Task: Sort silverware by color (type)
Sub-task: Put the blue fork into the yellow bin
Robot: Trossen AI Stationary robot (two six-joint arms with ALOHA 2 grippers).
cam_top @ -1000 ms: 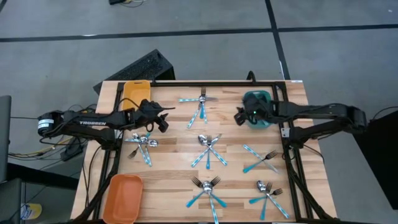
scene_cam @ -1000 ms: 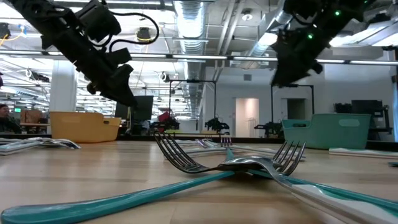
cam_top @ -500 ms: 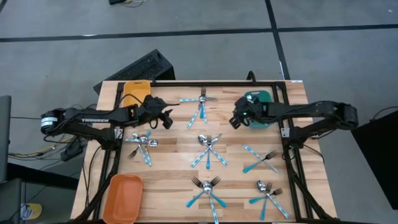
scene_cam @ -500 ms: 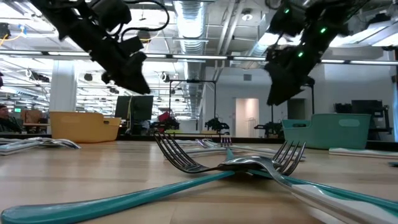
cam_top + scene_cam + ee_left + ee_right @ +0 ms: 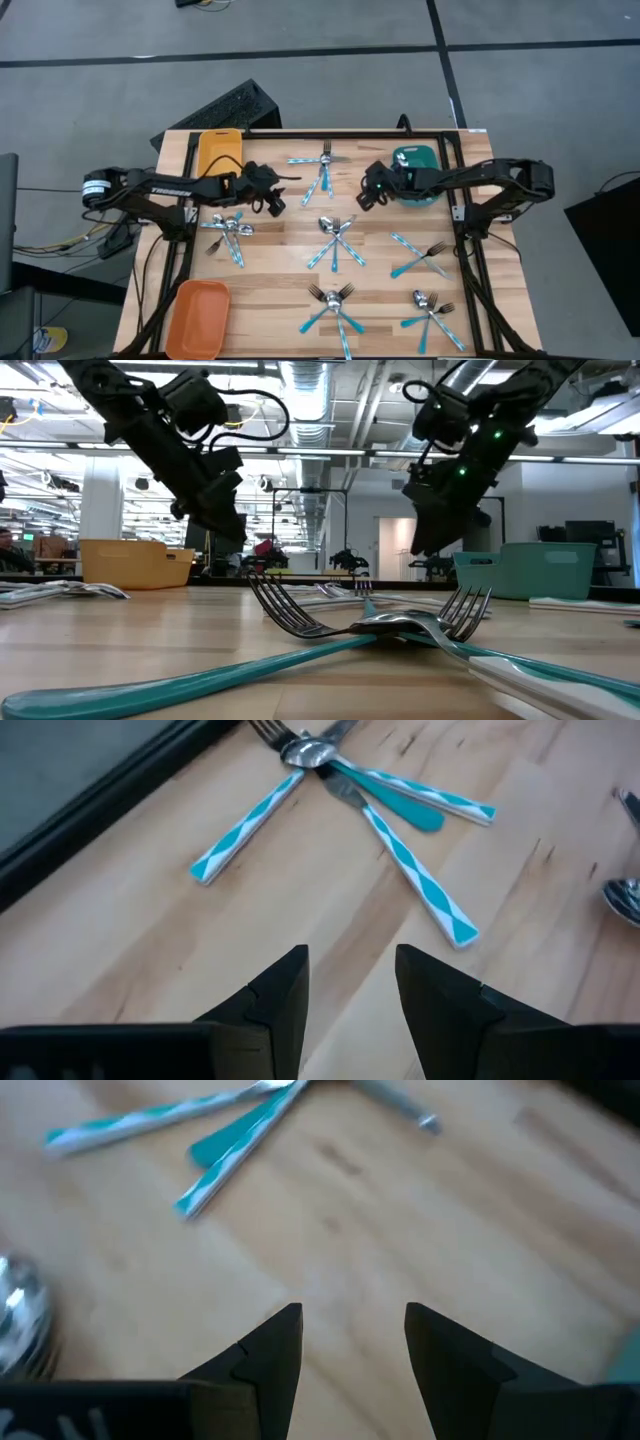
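Note:
The silverware lies in several small crossed piles on the wooden table; each piece has a silver head and either a plain teal handle or a white one with teal diamonds. My left gripper [image 5: 272, 203] [image 5: 350, 955] hovers open over bare wood, left of the far-centre pile [image 5: 322, 170] [image 5: 340, 790]. My right gripper [image 5: 366, 198] [image 5: 350, 1315] hovers open to the right of that pile, whose handles [image 5: 225, 1125] show ahead of its fingers. Another pile [image 5: 335, 241] lies at the table's centre, nearer than both grippers. In the low view both grippers [image 5: 230, 530] [image 5: 425, 540] hang above the tabletop.
A yellow tray [image 5: 218, 148] sits at the far left corner, an orange tray [image 5: 198, 318] at the near left, and a teal tray [image 5: 416, 160] at the far right under my right arm. More piles lie at the left [image 5: 228, 232], right [image 5: 420, 256] and near side [image 5: 335, 305] [image 5: 430, 316].
Both grippers have closed in on the far-centre pile: the left one moved toward the table's right, the right one toward the table's left and a little downward. Neither has touched anything, and no silverware has moved.

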